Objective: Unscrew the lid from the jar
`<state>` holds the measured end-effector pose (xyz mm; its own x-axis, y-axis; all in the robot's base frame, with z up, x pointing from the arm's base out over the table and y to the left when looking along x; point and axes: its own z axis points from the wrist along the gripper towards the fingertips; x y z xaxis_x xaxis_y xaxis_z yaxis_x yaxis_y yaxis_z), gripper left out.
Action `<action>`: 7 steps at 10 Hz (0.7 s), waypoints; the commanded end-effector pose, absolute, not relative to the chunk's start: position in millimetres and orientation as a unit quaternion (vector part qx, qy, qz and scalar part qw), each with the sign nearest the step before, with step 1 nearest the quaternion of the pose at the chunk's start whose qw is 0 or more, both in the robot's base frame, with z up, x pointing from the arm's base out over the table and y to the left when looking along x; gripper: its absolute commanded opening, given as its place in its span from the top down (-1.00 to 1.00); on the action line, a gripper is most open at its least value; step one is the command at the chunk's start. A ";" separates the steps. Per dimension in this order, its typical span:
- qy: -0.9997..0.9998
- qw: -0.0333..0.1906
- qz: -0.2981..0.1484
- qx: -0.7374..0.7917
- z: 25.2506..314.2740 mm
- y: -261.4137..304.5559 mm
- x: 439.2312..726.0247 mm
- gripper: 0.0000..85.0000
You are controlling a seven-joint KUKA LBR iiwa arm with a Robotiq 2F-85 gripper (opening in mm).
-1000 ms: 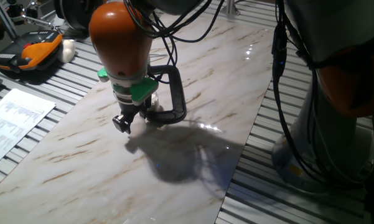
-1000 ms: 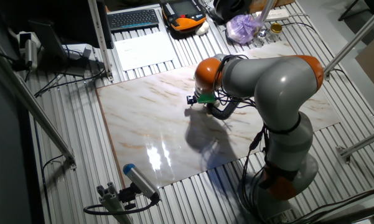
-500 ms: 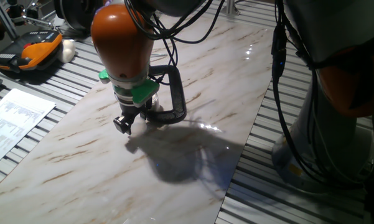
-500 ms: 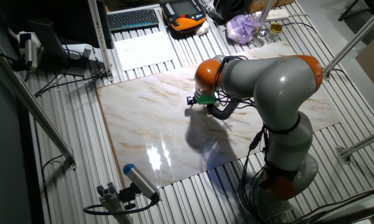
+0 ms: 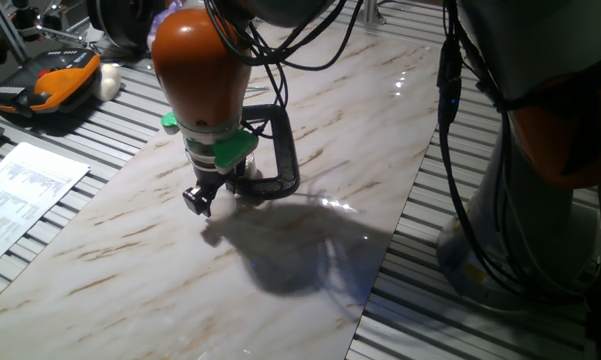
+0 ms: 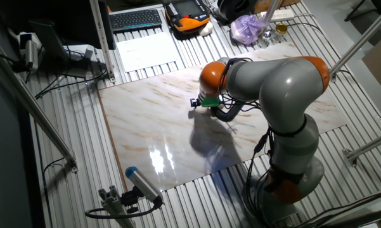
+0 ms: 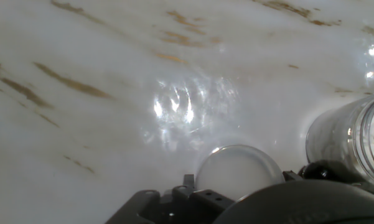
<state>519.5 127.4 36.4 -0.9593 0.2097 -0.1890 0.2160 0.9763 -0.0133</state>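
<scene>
In the hand view the lid (image 7: 236,167), a round translucent whitish disc, sits at the bottom centre with dark finger parts close on both sides. The jar (image 7: 351,140), clear with whitish contents, stands apart at the right edge with its mouth uncovered. In one fixed view my gripper (image 5: 197,198) hangs just above the marble top, left of the black C-clamp (image 5: 277,150). The jar (image 5: 243,167) shows as a pale spot in the clamp, half hidden by my hand. The gripper looks shut on the lid. In the other fixed view the gripper (image 6: 194,102) is tiny.
The marble board (image 5: 310,300) ends at ribbed metal table slats on every side. A paper sheet (image 5: 25,190) and an orange-black device (image 5: 50,80) lie off the board's left. The robot's grey base (image 6: 291,158) stands at the board's near right.
The arm has shifted very slightly downward. The gripper tip stays almost where it was, beside the clamp.
</scene>
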 end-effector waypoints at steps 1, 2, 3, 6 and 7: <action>0.989 0.096 -0.019 0.109 36.3 127.5 519.2 0.60; 0.988 0.098 -0.020 0.113 36.0 127.6 518.9 0.20; 0.988 0.101 -0.021 0.115 35.2 127.8 518.3 0.20; 0.985 0.109 -0.028 0.128 33.4 128.3 517.0 -0.60; 0.985 0.110 -0.029 0.129 33.6 128.3 517.1 -0.60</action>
<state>517.1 128.1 33.6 -0.9425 0.2485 -0.2235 0.2611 0.9649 -0.0278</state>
